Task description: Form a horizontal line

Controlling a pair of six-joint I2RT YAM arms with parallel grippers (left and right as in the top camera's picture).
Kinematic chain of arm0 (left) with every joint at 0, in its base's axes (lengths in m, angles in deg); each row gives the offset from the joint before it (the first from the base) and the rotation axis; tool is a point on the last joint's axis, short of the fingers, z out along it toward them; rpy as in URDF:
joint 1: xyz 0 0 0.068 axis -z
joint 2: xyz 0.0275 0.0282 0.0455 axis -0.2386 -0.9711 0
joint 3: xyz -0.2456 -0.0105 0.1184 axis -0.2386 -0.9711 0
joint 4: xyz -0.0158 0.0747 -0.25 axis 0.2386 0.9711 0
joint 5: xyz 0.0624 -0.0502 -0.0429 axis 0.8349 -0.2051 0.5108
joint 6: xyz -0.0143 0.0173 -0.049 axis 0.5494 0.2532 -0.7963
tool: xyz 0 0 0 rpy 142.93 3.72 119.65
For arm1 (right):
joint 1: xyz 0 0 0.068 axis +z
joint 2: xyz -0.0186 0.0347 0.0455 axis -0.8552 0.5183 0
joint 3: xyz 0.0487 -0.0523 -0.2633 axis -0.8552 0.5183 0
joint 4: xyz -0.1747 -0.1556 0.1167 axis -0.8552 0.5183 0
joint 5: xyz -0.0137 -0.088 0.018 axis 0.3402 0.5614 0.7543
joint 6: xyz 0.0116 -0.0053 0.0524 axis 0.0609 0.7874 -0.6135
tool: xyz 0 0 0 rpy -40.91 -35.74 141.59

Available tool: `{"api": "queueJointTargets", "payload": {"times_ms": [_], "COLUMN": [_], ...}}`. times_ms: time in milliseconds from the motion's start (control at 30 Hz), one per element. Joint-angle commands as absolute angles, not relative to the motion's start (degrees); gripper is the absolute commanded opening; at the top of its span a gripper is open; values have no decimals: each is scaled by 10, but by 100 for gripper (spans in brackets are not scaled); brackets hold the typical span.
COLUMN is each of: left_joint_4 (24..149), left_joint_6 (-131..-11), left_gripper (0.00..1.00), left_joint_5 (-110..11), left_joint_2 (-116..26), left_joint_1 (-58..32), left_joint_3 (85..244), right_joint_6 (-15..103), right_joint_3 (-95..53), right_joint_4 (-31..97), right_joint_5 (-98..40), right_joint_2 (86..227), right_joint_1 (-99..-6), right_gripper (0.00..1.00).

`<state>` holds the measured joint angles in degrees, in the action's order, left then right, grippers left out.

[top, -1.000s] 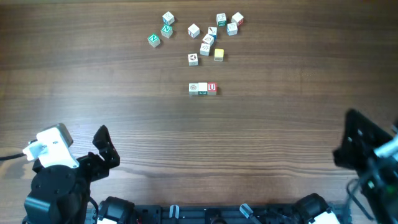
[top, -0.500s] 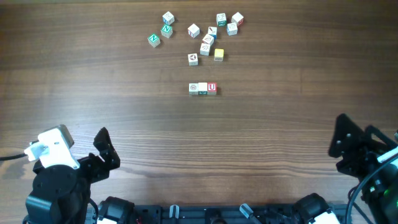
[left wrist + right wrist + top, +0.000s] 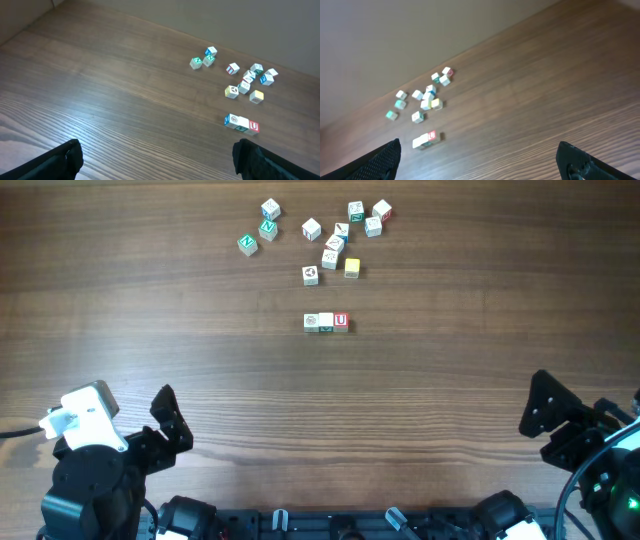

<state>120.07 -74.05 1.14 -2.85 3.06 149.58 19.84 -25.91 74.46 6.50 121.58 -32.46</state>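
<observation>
Three small white cubes stand side by side in a straight row, the horizontal line (image 3: 326,322), at the table's middle. The red "U" cube (image 3: 341,321) is at its right end. The left wrist view has the row (image 3: 241,123) at the right, and the right wrist view has it (image 3: 425,140) at the lower left. My left gripper (image 3: 168,420) waits near the front left edge, open and empty (image 3: 157,162). My right gripper (image 3: 548,418) hangs near the front right edge, also open with nothing between its fingers (image 3: 479,162). Both are far from the row.
Several loose alphabet cubes (image 3: 330,242) lie scattered behind the row at the table's far side, among them a yellow cube (image 3: 352,268) and green "N" cubes (image 3: 248,244). Bare wooden tabletop (image 3: 400,400) stretches between the row and both arms.
My right gripper has gone from shut to open, and its arm has shifted a little to the left over the table. The left arm and the cubes have not moved.
</observation>
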Motion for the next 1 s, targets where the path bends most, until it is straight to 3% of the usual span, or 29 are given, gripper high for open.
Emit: {"api": "queueJointTargets", "payload": {"times_ms": [0,167,367,567,967], "left_joint_4": [1201,1201,1201,1201,1201], "left_joint_6": [-742,-742,-742,-742,-742], "left_gripper": [100,100,100,100,100], "left_joint_5": [17,17,17,17,17], "left_joint_2": [-25,-25,-25,-25,-25], "left_joint_1": [28,28,28,28,28], "left_joint_3": [1496,1496,1496,1496,1496], "right_joint_6": [191,243,475,474,439], "right_joint_3": [-252,-199,-67,105,380], "right_joint_4": [742,682,403,207,0], "right_joint_5": [126,133,-106,-132,-132], "right_joint_2": [1215,1212,1145,989,868], "right_joint_1": [-324,-404,-551,-564,-577], "right_gripper": [100,100,100,100,100]}}
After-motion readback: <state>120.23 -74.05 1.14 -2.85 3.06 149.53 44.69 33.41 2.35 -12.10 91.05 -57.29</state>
